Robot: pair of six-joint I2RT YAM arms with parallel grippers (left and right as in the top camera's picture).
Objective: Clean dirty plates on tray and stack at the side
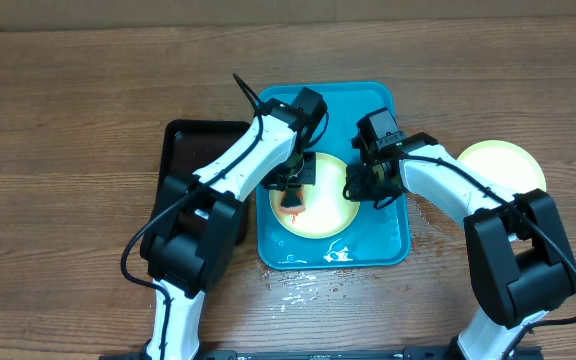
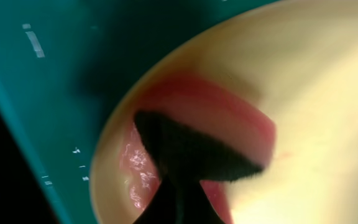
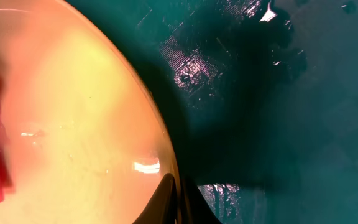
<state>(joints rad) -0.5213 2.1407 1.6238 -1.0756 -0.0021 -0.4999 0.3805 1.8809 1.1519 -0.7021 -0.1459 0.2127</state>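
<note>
A pale green-rimmed plate lies on the turquoise tray, smeared with red sauce. My left gripper is shut on a black scrubbing pad that presses on the red smear on the plate. Its fingertips show only at the bottom edge. My right gripper is shut on the plate's right rim; in the right wrist view the fingertips pinch the rim of the plate over the wet tray. Another plate sits on the table right of the tray.
A dark brown-black tray lies against the turquoise tray's left side, partly under my left arm. White foam or wet spots lie on the tray's front and on the wooden table just before it.
</note>
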